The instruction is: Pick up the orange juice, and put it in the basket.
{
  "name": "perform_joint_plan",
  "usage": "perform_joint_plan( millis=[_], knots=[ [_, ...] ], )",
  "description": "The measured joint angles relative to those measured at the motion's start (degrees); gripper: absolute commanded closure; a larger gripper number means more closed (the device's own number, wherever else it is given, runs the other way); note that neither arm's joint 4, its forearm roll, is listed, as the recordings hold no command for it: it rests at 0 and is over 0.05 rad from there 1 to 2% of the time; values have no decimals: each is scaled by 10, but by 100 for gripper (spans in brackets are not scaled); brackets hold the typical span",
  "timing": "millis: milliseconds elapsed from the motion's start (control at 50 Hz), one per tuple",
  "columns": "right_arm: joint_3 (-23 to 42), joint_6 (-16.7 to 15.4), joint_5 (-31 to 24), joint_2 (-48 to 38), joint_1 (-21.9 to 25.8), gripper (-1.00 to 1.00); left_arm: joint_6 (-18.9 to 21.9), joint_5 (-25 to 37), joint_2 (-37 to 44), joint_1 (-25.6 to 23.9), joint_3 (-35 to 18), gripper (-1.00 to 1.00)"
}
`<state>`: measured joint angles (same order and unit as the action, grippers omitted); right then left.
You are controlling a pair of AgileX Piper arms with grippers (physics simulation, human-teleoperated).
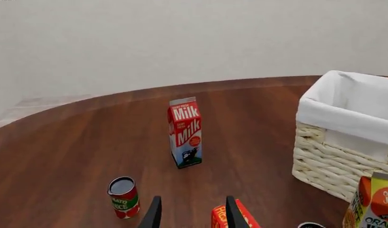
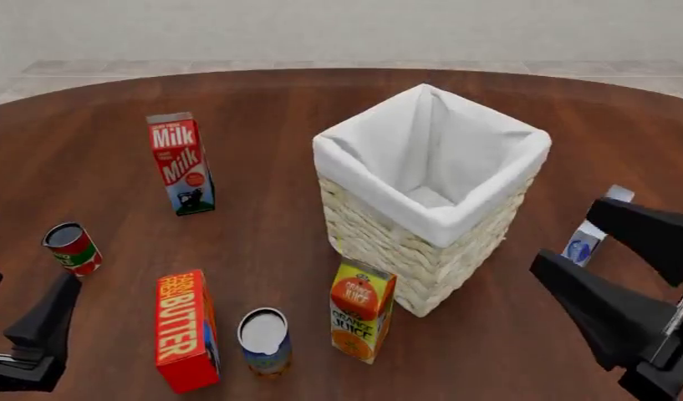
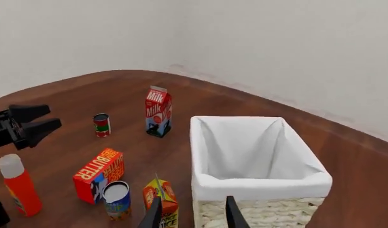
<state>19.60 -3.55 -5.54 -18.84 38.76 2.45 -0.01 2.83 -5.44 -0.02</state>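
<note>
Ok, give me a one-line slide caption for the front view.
Both open pincers wait at the near edge while the orange juice stands upright beside the lined basket, among milk, butter and cans.

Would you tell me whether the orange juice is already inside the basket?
No, the orange juice stands upright on the table just in front of the basket, which holds only its white lining.

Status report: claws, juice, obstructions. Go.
Left claw open, empty. Right claw open, empty. Orange juice upright beside the basket, untouched. Can close beside it.
</note>
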Motion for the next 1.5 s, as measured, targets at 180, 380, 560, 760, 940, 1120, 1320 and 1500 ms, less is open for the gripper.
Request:
perform_joint_plan(
  millis=[180,380,560,760,940,1120,1320,1500],
  knots=[
    [-45,-13,55,-61,35,-100,6,1,-1,-1,0,-100],
    [-95,-17,132,-127,54,-100,14,2,-4,0,0,-100],
    [-120,-19,190,-184,63,-100,19,1,-2,-1,0,-100],
    [-147,-18,272,-260,69,-100,23,0,2,0,0,-100],
    [-165,-16,341,-324,72,-100,25,-1,3,0,0,-100],
    [-170,-17,402,-393,74,-100,27,-2,4,0,0,-100],
    [-164,-15,455,-461,76,-100,27,-2,4,-2,0,-100],
    [-160,-9,509,-523,75,-100,27,0,3,-5,0,-100]
  ],
)
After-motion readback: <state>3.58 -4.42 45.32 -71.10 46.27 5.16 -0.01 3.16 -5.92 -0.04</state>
